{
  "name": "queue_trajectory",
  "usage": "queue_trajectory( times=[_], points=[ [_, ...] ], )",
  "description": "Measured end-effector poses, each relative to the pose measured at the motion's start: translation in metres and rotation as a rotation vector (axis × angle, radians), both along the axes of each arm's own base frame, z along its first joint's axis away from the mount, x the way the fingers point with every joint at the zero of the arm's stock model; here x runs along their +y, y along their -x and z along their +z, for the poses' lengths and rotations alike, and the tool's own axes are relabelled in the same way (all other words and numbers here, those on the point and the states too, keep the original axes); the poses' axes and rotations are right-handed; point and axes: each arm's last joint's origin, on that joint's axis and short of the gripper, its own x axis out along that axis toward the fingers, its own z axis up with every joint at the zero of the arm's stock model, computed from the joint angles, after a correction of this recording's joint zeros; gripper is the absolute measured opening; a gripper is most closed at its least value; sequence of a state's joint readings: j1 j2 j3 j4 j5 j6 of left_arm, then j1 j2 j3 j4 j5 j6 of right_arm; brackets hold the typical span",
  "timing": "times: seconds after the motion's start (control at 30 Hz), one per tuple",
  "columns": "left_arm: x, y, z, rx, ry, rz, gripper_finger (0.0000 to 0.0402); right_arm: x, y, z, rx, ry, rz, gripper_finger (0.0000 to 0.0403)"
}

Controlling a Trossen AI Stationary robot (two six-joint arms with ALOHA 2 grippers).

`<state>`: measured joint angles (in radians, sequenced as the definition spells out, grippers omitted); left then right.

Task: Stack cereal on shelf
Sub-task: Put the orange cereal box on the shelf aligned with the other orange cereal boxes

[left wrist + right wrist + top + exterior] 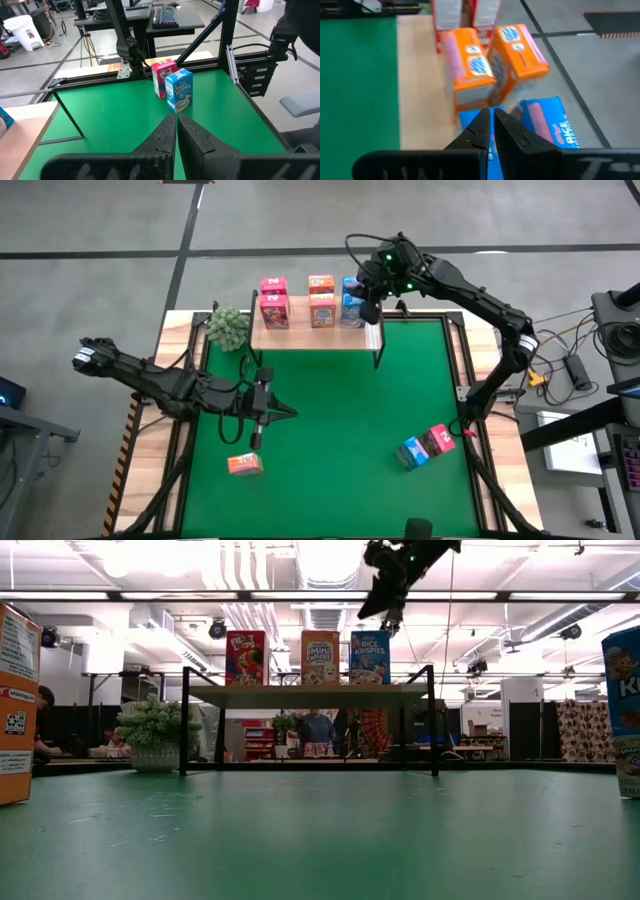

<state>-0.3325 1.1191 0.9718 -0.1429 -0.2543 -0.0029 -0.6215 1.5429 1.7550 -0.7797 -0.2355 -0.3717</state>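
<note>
The shelf (300, 338) stands at the mat's far edge. On it stand cereal boxes in two rows: pink-red (274, 302), orange (321, 301) and blue (352, 302). My right gripper (393, 622) is shut and hangs just above the blue boxes (545, 125), clear of them in the low view. My left gripper (288, 414) is shut and hovers over the mat's left half, touching nothing. Three boxes rest on the mat: an orange one (245, 465) standing near the left front, and a blue one (179, 89) and a pink-red one (162, 77) standing together at the right front.
A green plant (228, 328) stands at the shelf's left end. The shelf's thin black legs (185, 720) reach down to the green mat (340, 410). The mat's middle lies bare between the loose boxes.
</note>
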Motion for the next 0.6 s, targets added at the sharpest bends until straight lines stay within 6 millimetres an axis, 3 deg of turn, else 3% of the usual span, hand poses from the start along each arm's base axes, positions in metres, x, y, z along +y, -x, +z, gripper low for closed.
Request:
queue_trajectory(
  times=[0.27, 0.6],
  points=[
    [-0.001, 0.0, 0.0, 0.008, 0.109, 0.027, 0.0, 0.056, 0.0, 0.016, -0.032, 0.009, 0.147, 0.0013],
    [-0.014, 0.005, 0.0, 0.023, 0.226, 0.006, 0.0, 0.13, 0.006, -0.022, -0.106, -0.005, 0.294, 0.0013]
  ],
)
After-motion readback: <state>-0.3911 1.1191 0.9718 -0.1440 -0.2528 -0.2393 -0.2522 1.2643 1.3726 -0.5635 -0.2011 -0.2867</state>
